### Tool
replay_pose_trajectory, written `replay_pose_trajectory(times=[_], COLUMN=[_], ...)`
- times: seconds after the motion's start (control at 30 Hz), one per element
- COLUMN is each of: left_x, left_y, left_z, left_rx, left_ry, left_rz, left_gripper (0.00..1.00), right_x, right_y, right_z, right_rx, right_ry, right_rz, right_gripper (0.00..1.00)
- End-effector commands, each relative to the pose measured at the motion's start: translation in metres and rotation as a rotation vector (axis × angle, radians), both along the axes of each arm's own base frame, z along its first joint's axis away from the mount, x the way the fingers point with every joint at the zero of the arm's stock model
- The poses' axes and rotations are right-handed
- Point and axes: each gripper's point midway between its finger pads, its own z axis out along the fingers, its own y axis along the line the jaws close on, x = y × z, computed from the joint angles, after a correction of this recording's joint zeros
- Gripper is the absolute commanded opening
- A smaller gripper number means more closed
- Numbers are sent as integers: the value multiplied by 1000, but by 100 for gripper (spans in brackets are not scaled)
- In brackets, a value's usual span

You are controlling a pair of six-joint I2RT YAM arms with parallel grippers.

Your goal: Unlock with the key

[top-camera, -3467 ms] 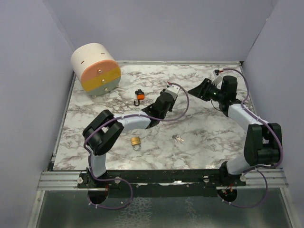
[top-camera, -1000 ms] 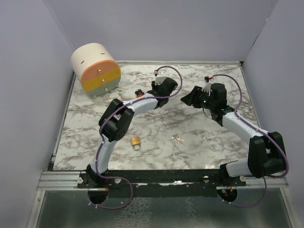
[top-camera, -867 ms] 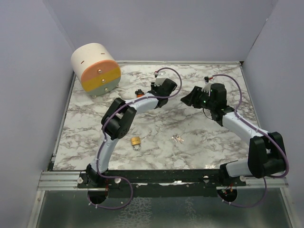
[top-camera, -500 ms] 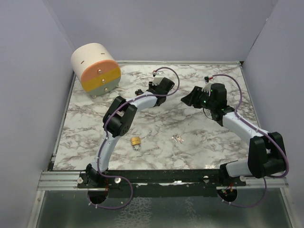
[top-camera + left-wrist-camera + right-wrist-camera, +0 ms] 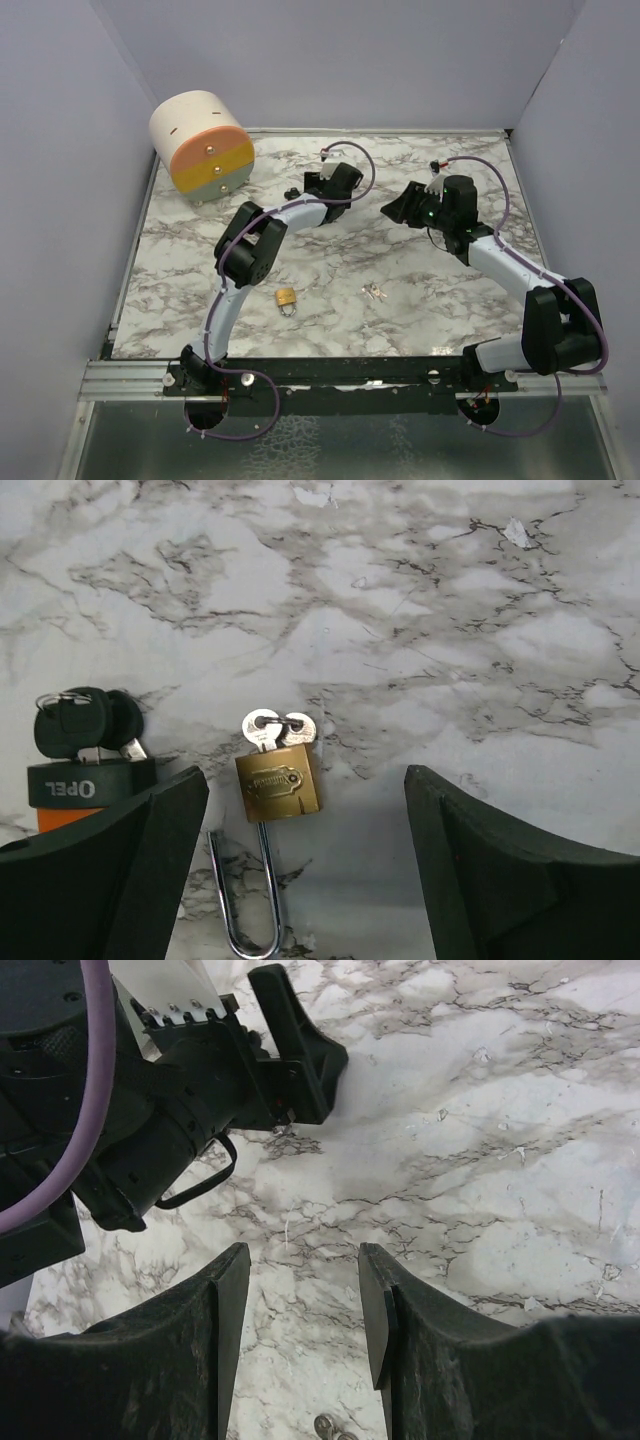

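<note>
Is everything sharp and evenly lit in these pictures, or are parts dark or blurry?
Left wrist view: brass padlock crisp, a soft shadow on the marble around it, left fingers near-black at the bottom corners. Right wrist view: right fingers dark and soft up close. Top view: even light, no glare, keys tiny.

A: Soft, even light from overhead; the marble bench point(image 5: 430, 300) reads bright, no hard glare.
B: Agreed. Left wrist view is crisp (a grey shadow pools under the left tool point(image 5: 303, 780)), though the right tool point(image 5: 303, 1252) looks soft up close.
</note>
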Motion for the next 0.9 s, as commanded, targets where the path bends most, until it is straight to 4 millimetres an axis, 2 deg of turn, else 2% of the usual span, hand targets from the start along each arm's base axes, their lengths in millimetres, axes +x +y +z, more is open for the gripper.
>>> replay_pose_trajectory(times=[0.0, 0.03, 0.1, 0.17, 0.27, 0.3, 0.43, 0.5, 0.53, 0.63, 0.7, 0.87], left_x=[-10, -10, -10, -11, -10, -11, -20, -34, -44, -83, -115, -181], left_y=[-11, -11, -11, -12, -16, -18, -25, -27, -30, -23, -13, 32], left_z=[4, 6, 15, 31, 75, 92, 169, 193, 199, 196, 177, 128], left_rx=[-74, -78, -92, -117, -185, -211, -303, -357, -387, -487, -532, -528], left_ry=[27, 21, 7, -16, -100, -130, -236, -249, -239, -175, -123, -26], left_rz=[-52, -50, -47, -48, -76, -91, -176, -226, -258, -283, -297, -254], left_gripper=[94, 98, 99, 99, 99, 99, 99, 99, 99, 96, 92, 92], right_x=[1, 1, -1, -6, -12, -13, -19, -26, -31, -52, -66, -103], right_y=[-3, -3, -4, -7, -10, -9, 2, 3, 1, -4, -5, 4], right_z=[0, 0, 1, 0, 4, 5, -5, -18, -25, -39, -45, -66], right_rx=[-16, -19, -22, -41, -53, -56, -101, -151, -186, -241, -253, -271], right_ry=[-10, -11, -19, -34, -97, -108, -17, 41, 72, 129, 146, 243], right_rz=[1, -1, 3, 6, 12, 26, 143, 162, 157, 153, 156, 181], right_gripper=[49, 49, 51, 61, 85, 88, 92, 92, 92, 92, 92, 86])
